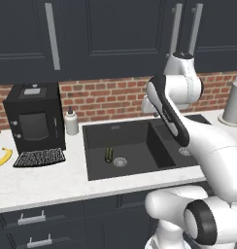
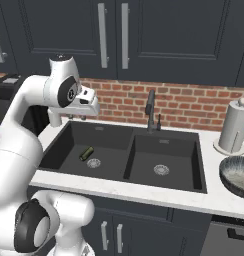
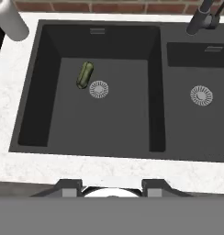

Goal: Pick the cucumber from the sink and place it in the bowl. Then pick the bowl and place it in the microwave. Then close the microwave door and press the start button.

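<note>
Currently my gripper sits high over the sink, looking straight down into it. In the hand view my two finger tips poke up at the bottom centre, set apart with a clear gap between them and nothing in that gap, so I'm holding nothing. How far open that is against full travel, I can't tell.

The cucumber lies flat on the floor of the left basin, upper left of centre in the hand view, just beside the round silver drain, apart from it as far as I can see. In the left base view the cucumber is near frame centre, left of the drain; in the right base view it sits left of centre.

The right basin has its own drain, and the black faucet stands behind the divider, upper right of the hand view.

The bowl rests on the white counter at the right edge of the right base view, in front of a paper towel roll.

In the left base view: black coffee machine at the left, banana at the far left edge, small bottle between machine and sink.
</note>
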